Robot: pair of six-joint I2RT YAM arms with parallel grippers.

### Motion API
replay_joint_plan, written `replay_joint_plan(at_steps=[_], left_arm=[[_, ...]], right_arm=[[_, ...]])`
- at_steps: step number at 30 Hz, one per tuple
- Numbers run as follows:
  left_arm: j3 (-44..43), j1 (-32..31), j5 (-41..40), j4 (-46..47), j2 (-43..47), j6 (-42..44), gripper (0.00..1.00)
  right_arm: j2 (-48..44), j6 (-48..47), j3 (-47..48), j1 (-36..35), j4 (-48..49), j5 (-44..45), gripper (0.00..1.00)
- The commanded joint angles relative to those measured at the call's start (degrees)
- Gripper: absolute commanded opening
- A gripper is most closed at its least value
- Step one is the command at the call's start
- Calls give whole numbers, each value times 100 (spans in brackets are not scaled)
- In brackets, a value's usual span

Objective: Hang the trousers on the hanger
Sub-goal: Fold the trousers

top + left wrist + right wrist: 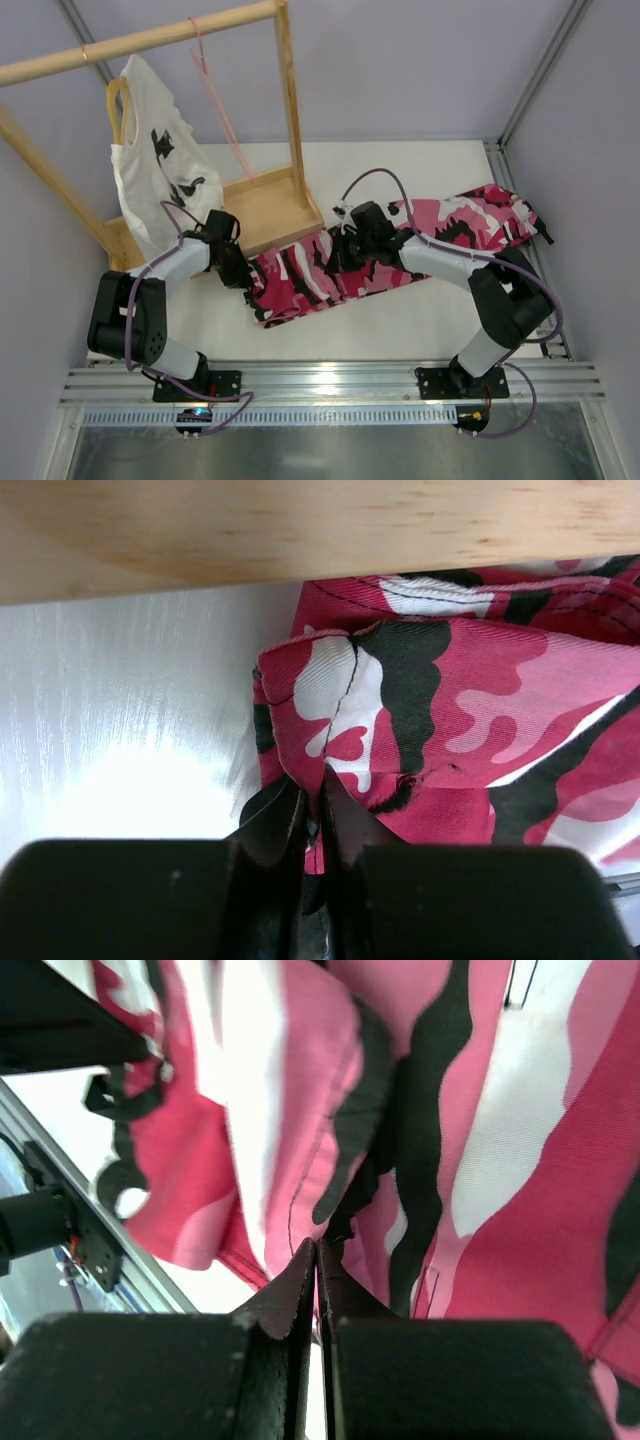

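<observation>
Two pinches on trousers (455, 225) lying across counter (400, 320): left gripper (312, 780) clamped at one end, right gripper (317, 1250) clamped mid-length, hanger (215, 95) hooked on rail (150, 38).

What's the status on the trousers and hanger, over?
Left fingers shut on trousers end; right fingers shut mid-length. Trousers lying on table. Hanger bare on rail, white T-shirt hanging alongside.

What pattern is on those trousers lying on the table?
Camouflage in pink, magenta, white and black. The trousers show it best in the left wrist view.
</observation>
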State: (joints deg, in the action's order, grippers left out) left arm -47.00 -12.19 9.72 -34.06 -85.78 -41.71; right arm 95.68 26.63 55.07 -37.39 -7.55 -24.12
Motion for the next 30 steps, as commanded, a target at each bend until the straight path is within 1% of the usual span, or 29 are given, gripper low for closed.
replay_joint_plan(at_steps=[1, 3, 5, 8, 10, 12, 13, 17, 18, 20, 22, 25, 27, 30], left_arm=[[60, 32, 162, 207, -9, 23, 6], [60, 32, 162, 207, 8, 23, 3], [60, 32, 136, 207, 0, 23, 1], [42, 32, 92, 190, 8, 14, 0], [16, 32, 31, 111, 26, 14, 1], [-54, 23, -22, 23, 104, 32, 4], [-98, 23, -57, -47, 149, 40, 4], [-589, -91, -496, -818, 368, 128, 2], [-852, -108, -575, -926, 412, 146, 2], [-1073, -144, -716, -1137, 535, 172, 4], [-1311, -179, -682, -1269, 588, 172, 4], [-1521, -319, -602, -1313, 554, 155, 5], [-1627, -477, -637, -1357, 422, 120, 5], [-1803, -890, -621, -1244, 220, -64, 7]], right_arm=[[-742, 53, 4, -23, -158, 582, 4], [-875, 53, 30, -41, -368, 802, 4], [-919, 53, 118, -76, -640, 1215, 4], [-754, 114, 180, -128, -905, 1751, 4], [-639, 219, 145, -137, -941, 1928, 4], [-490, 255, 145, -137, -1020, 2051, 4], [-454, 237, 162, -146, -1038, 2060, 14], [-629, 167, 110, -137, -1047, 2052, 40], [-734, 149, 92, -146, -1003, 1973, 42], [-822, 114, 39, -137, -785, 1789, 45], [-779, 123, -22, -129, -573, 1395, 45], [-665, 228, -84, -137, -362, 1182, 46], [-682, 334, -163, -129, -247, 1208, 46], [-840, 421, -312, -120, -238, 1357, 47]])
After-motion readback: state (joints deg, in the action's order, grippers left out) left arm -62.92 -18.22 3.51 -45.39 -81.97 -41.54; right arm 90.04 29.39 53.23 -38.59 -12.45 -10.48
